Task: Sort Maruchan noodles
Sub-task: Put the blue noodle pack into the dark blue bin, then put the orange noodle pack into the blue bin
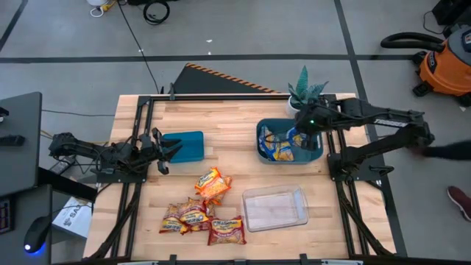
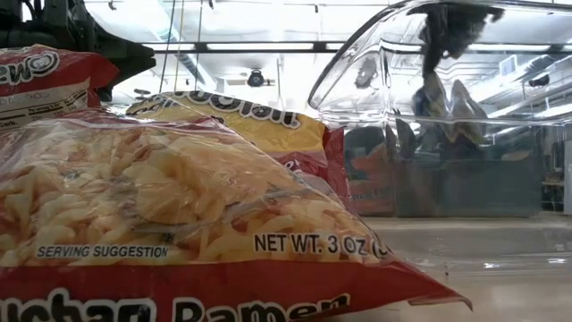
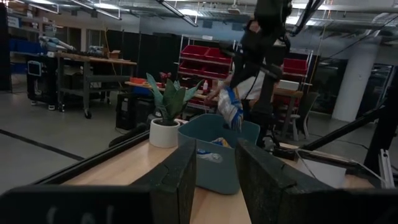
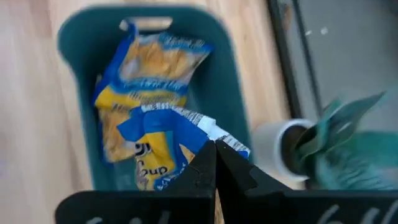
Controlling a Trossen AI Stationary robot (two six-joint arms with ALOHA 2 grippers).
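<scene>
Several Maruchan packets lie flat on the table: an orange one (image 1: 212, 184) and red-and-yellow ones (image 1: 193, 217), which fill the low view's foreground (image 2: 161, 206). My right gripper (image 4: 216, 149) is over the right teal bin (image 1: 261, 143), shut on a blue-and-yellow packet (image 4: 165, 143). Another blue-and-yellow packet (image 4: 158, 68) lies inside that bin. My left gripper (image 1: 163, 151) waits open beside the left teal bin (image 1: 188, 146), touching nothing. My right gripper pinches the blue-and-yellow packet by its crimped end edge (image 4: 214, 132) between both fingers, coming from above and pointing down. The packet hangs below the fingers, crumpled and lifted clear, over the bin's inside.
A clear plastic container (image 1: 274, 207) sits right of the packet pile, near the table's front. A potted plant (image 1: 305, 92) stands at the far edge just behind the right bin. Bare wood lies between the two bins.
</scene>
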